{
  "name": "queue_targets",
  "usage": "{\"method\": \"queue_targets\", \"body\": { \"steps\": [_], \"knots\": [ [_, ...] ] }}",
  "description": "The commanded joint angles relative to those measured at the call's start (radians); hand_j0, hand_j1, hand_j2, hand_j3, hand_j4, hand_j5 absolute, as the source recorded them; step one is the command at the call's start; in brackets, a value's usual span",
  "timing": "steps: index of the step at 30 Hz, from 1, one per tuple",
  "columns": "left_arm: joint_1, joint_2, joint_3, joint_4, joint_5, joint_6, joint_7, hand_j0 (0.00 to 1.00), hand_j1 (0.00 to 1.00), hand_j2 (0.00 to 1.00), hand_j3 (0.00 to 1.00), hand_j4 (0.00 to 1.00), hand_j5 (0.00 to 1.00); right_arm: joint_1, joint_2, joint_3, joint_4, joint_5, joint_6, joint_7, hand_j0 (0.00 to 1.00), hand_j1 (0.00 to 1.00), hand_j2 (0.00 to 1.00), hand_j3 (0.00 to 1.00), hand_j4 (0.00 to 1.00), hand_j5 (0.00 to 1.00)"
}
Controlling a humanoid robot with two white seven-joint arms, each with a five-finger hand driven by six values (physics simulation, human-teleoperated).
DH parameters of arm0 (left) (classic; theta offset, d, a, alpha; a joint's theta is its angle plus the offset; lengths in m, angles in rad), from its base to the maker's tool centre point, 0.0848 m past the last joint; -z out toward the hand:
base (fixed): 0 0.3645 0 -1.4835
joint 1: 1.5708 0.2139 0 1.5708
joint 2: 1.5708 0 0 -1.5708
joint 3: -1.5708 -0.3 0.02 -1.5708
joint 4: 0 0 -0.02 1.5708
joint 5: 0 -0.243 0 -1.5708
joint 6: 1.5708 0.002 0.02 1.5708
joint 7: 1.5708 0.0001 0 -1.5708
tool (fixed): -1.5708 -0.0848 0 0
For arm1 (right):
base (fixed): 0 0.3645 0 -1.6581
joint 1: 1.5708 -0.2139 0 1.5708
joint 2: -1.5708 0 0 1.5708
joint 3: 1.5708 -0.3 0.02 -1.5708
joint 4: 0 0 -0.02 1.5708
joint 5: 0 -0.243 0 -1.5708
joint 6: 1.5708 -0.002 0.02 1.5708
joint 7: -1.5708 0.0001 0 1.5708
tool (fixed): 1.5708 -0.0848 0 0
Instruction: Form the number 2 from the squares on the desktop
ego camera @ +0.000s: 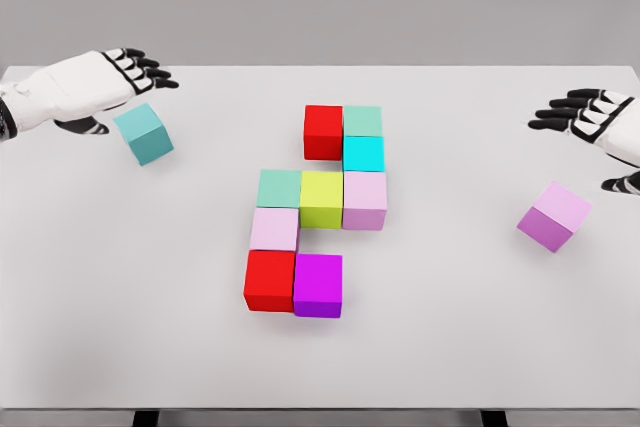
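Cubes: nine joined mid-worktop (120, 327) in a partial 2; bottom row is short.
Teal cube (145, 134): loose, tilted, just below the left hand (90, 87).
Purple cube (554, 215): loose, below the right hand (595, 122), slightly farther off.
Fingers: both hands released, holding nothing.
Nearer pairing: left hand to teal cube.

Nothing to read here: the coloured blocks (320, 215) show plain faces with no letters, numbers or labels, and the white bench (450, 337) carries no markings or brand either.
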Motion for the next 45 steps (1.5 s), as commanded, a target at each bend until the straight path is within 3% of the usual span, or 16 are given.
{"method": "queue_targets", "body": {
  "steps": [1, 4, 7, 10, 12, 18, 23, 28, 31, 35, 39, 42, 45],
  "knots": [
    [0.0, -0.022, -0.023, 0.028, -0.014, 0.001, -0.005, 1.0, 1.0, 1.0, 1.0, 1.0, 1.0, 0.002, -0.064, 0.002, -0.001, -0.008, 0.002, 0.011, 1.0, 1.0, 1.0, 1.0, 1.0, 1.0],
    [-0.031, -0.024, -0.062, 0.056, -0.014, 0.001, -0.005, 1.0, 1.0, 1.0, 1.0, 1.0, 1.0, 0.012, -0.065, 0.004, -0.001, -0.006, 0.002, 0.105, 0.99, 0.99, 0.99, 0.99, 0.99, 0.99],
    [-0.041, -0.045, -0.072, 0.086, -0.022, 0.001, -0.006, 1.0, 1.0, 1.0, 1.0, 1.0, 1.0, 0.017, -0.067, 0.009, -0.001, 0.0, 0.002, 0.125, 0.99, 0.99, 0.99, 0.99, 0.99, 0.99],
    [-0.103, -0.07, -0.132, 0.139, -0.048, 0.001, -0.006, 1.0, 1.0, 1.0, 1.0, 1.0, 1.0, 0.017, -0.064, 0.013, 0.0, 0.034, 0.002, 0.157, 0.99, 0.99, 0.99, 0.99, 0.99, 0.99],
    [-0.112, -0.081, -0.134, 0.16, -0.051, 0.001, -0.018, 1.0, 1.0, 1.0, 1.0, 1.0, 1.0, 0.011, -0.068, 0.055, 0.0, 0.038, 0.002, 0.158, 0.98, 0.98, 0.98, 0.98, 0.98, 0.98],
    [-0.129, -0.087, -0.135, 0.189, -0.068, 0.001, -0.025, 1.0, 1.0, 1.0, 1.0, 1.0, 1.0, 0.014, -0.058, 0.058, 0.0, 0.08, 0.002, 0.16, 0.98, 0.98, 0.98, 0.98, 0.98, 0.98],
    [-0.13, -0.087, -0.135, 0.192, -0.062, 0.001, -0.025, 1.0, 1.0, 1.0, 1.0, 1.0, 1.0, 0.003, -0.005, 0.064, 0.0, 0.164, 0.002, 0.16, 0.94, 0.94, 0.94, 0.94, 0.94, 0.94],
    [-0.133, -0.087, -0.129, 0.254, -0.053, 0.001, -0.023, 1.0, 1.0, 1.0, 1.0, 1.0, 1.0, -0.002, 0.041, 0.065, 0.002, 0.206, 0.002, 0.16, 0.95, 0.95, 0.95, 0.95, 0.95, 0.95],
    [-0.132, -0.087, -0.134, 0.292, 0.024, 0.001, -0.023, 1.0, 1.0, 1.0, 1.0, 1.0, 1.0, -0.006, 0.031, 0.065, 0.002, 0.213, 0.002, 0.16, 0.95, 0.95, 0.95, 0.95, 0.95, 0.95],
    [-0.133, -0.093, -0.14, 0.31, 0.068, 0.001, -0.02, 1.0, 1.0, 1.0, 1.0, 1.0, 1.0, -0.017, 0.05, 0.068, 0.006, 0.242, 0.002, 0.162, 0.95, 0.95, 0.95, 0.95, 0.95, 0.95],
    [-0.138, -0.123, -0.16, 0.402, 0.136, 0.001, -0.02, 1.0, 1.0, 1.0, 1.0, 1.0, 1.0, -0.02, 0.056, 0.078, 0.009, 0.25, 0.002, 0.16, 0.95, 0.95, 0.95, 0.95, 0.95, 0.95],
    [-0.146, -0.151, -0.163, 0.461, 0.168, 0.001, -0.021, 1.0, 1.0, 1.0, 1.0, 1.0, 1.0, -0.113, 0.048, 0.214, 0.028, 0.249, 0.002, 0.158, 0.95, 0.95, 0.95, 0.95, 0.95, 0.95],
    [-0.153, -0.156, -0.188, 0.461, 0.162, 0.001, -0.025, 1.0, 1.0, 1.0, 1.0, 1.0, 1.0, -0.127, 0.035, 0.226, 0.034, 0.249, 0.002, 0.16, 0.95, 0.95, 0.95, 0.95, 0.95, 0.95]
  ]
}}
